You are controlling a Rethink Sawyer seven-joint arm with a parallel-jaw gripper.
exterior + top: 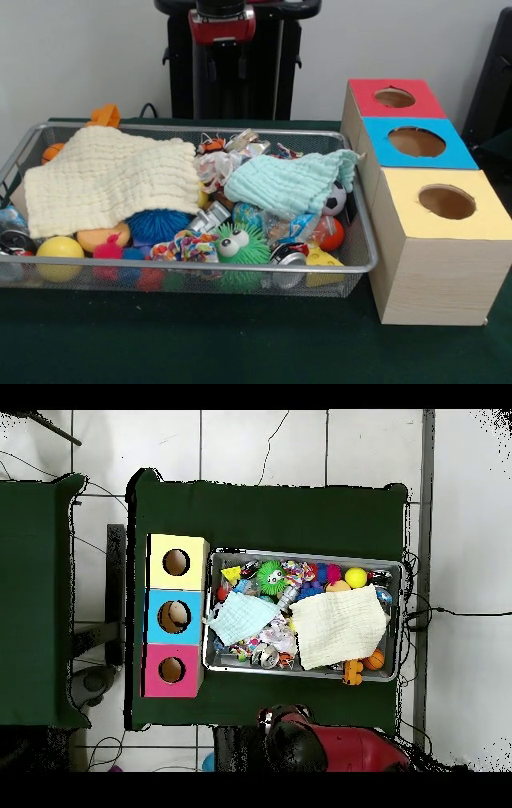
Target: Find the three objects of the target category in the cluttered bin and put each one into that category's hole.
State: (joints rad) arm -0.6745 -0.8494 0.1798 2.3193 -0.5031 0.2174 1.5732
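The bin point(200, 265) is a silver wire-mesh basket on the green table, full of toys; it also shows in the overhead view point(305, 554). The hole with the red surround point(394, 98) is in the far section of the pale wooden box to the bin's right, and shows in the overhead view point(171, 670) too. My arm is drawn back: its red and black end with the gripper point(223, 48) hangs at the top, behind the bin's far rim and apart from everything. In the overhead view the arm point(300, 739) is at the bottom.
A cream cloth point(112, 180) and a mint cloth point(292, 182) cover much of the bin. Visible toys include a green fuzzy ball with eyes point(240, 244), a blue spiky ball point(156, 224), a yellow ball point(59, 248) and a small soccer ball point(336, 198). The blue-surrounded hole point(416, 142) and the yellow-surrounded hole point(446, 202) lie nearer.
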